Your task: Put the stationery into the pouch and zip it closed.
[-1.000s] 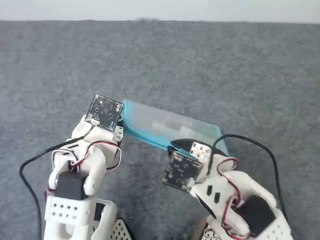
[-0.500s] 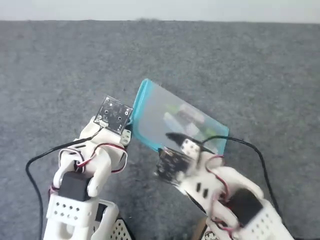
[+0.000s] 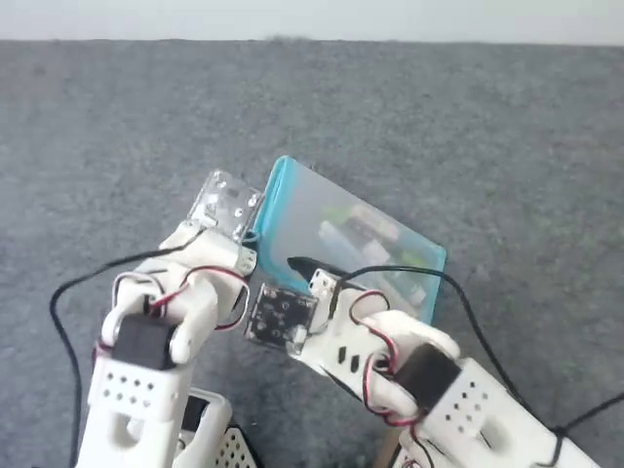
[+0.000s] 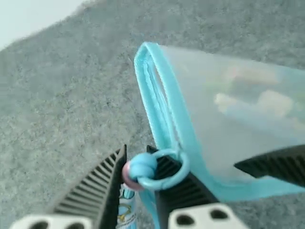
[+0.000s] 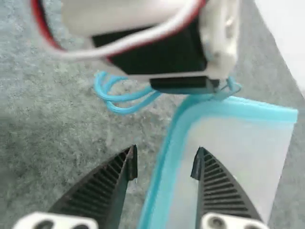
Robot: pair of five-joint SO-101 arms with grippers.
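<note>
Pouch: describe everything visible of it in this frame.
The pouch is a flat, frosted see-through sleeve edged in turquoise, seemingly soft plastic. It hangs over the grey table between the arms, pale and greenish stationery blurred inside. At one corner its zip pull, a turquoise loop with blue and pink beads, is pinched by the left gripper. The right gripper straddles the turquoise edge, jaws apart. Whether the zip is fully shut is unclear.

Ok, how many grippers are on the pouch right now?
2. The left gripper pinches the zipper pull at the pouch's corner; the right gripper straddles its teal edge, jaws open, not clamped.
</note>
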